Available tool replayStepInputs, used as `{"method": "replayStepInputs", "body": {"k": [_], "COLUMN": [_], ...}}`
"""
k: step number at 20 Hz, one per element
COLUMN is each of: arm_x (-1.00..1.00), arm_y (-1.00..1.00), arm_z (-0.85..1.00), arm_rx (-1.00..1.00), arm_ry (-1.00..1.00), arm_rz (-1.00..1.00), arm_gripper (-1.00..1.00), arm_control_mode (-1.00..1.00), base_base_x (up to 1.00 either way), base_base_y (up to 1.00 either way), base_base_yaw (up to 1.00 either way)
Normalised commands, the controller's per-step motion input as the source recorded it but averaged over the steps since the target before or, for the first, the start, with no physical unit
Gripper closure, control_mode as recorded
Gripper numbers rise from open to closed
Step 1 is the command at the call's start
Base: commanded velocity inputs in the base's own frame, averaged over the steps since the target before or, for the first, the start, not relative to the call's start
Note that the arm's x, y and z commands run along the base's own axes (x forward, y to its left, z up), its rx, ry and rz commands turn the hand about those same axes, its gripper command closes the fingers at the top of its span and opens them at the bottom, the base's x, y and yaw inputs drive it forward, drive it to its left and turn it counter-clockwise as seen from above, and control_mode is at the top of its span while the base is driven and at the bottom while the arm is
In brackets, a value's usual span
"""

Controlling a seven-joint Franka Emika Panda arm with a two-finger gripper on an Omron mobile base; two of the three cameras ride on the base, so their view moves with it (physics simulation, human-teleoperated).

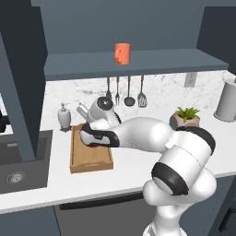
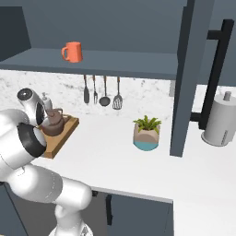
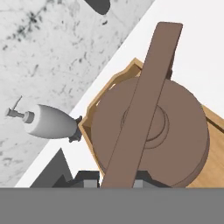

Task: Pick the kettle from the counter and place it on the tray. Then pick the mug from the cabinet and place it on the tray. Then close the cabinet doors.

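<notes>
The kettle (image 3: pixel 148 135) is seen at the far end of the wooden tray (image 1: pixel 92 161), near the backsplash on the bench (image 2: pixel 138 166); its arched handle is gripped by narrow jaws. A soap dispenser (image 1: pixel 64 116) stands just beside the tray. The orange mug (image 2: pixel 72 52) sits on the cabinet shelf (image 1: pixel 138 62).

**Kitchen bkgd: white wall, dark sink, grey bits**

White marbled wall (image 1: pixel 161 92) w/ grey veins at the back. Four dark utensils (image 1: pixel 124 92) hung in a row on it. White wall socket (image 1: pixel 189 79) to the right. Dark sink (image 1: pixel 18 161) at far left, round drain (image 1: pixel 15 177) inside. White soap pump (image 1: pixel 64 115) just beside sink. Small green plant (image 2: pixel 147 132) in round pot mid-way. Tall grey paper towel roll far right. Soft even light, no hard shadows.
</notes>
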Motion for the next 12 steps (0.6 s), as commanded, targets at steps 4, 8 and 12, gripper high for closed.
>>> {"method": "replayStepInputs", "body": {"k": [4, 8, 12], "arm_x": [0.18, 0.0, 0.0], "arm_y": [0.01, 0.0, 0.0], "arm_z": [-0.11, -0.12, -0.04], "arm_rx": [0.0, 0.0, 0.0], "arm_ry": [0.0, 0.0, 0.0], "arm_rz": [0.0, 0.0, 0.0], "arm_gripper": [1.0, 1.0, 1.0], "arm_control_mode": [-1.0, -1.0, -1.0], "base_base_x": [0.0, 0.0, 0.0], "base_base_y": [0.0, 0.0, 0.0], "base_base_yaw": [0.0, 0.0, 0.0]}}
